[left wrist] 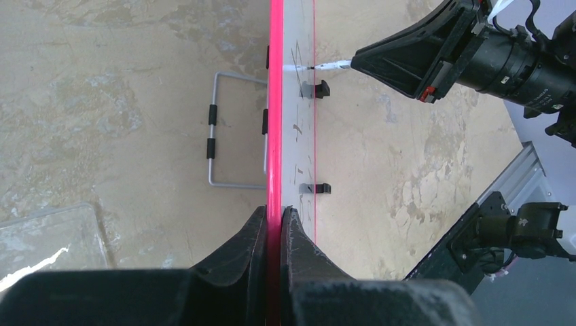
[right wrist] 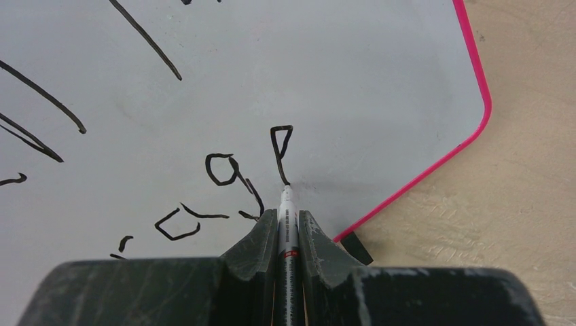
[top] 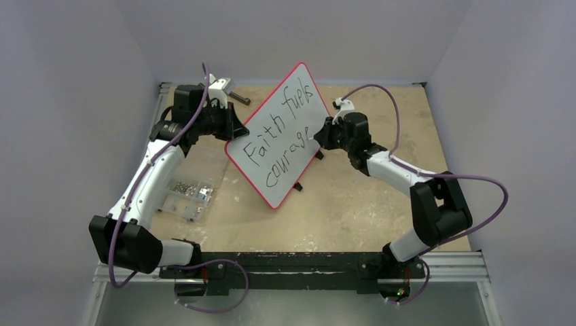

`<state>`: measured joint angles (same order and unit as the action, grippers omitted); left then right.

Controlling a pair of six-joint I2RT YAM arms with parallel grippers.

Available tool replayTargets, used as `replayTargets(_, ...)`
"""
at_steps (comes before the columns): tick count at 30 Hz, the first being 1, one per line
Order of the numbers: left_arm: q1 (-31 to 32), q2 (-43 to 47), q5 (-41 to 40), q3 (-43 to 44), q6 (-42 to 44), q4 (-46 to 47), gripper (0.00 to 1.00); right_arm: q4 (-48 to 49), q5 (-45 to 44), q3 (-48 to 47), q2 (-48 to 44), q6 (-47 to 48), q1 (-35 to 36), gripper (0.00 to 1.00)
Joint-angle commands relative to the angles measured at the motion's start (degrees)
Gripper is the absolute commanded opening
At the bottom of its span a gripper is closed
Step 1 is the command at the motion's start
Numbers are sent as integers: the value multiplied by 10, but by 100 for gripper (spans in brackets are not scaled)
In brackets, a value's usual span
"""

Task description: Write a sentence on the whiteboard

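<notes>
Now L hand (left wrist: 273,212) clamps whiteboard (right wrist: 373,81), R hand (right wrist: 287,216) clamps marker (right wrist: 288,234); wire stand (left wrist: 216,129) behind, maybe screws (top: 190,190) nearby.

Cropped at the top and left of the right wrist view: whiteboard (right wrist: 380,81) and lettering (right wrist: 224,170), with only a few strokes left in frame. Buried between the fingers of the right gripper (right wrist: 288,219): most of the marker (right wrist: 288,202). Edge-on from the left wrist, so unreadable there. Too small to identify from above: bits (top: 182,186) in the clear tray (top: 171,204).
</notes>
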<state>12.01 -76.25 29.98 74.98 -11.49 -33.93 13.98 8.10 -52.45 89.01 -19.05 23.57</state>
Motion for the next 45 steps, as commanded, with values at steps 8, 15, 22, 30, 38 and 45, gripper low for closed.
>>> replayTargets(8,-1,15,-22,4,39,24,0,-31,-32,-73,36,18,1,0)
replayTargets(15,-1,13,-22,4,39,24,0,-40,-32,-106,42,21,0,0)
replayTargets(22,-1,12,-22,4,39,24,0,-121,-89,-119,-35,31,1,0)
replayTargets(30,-1,16,-22,4,39,24,0,-209,-171,-124,-191,30,1,0)
replayTargets(38,1,22,-22,-17,39,24,0,-223,-156,-87,-270,14,1,0)
replayTargets(45,3,56,-20,-91,-60,47,0,-221,-150,-73,-295,1,0,0)
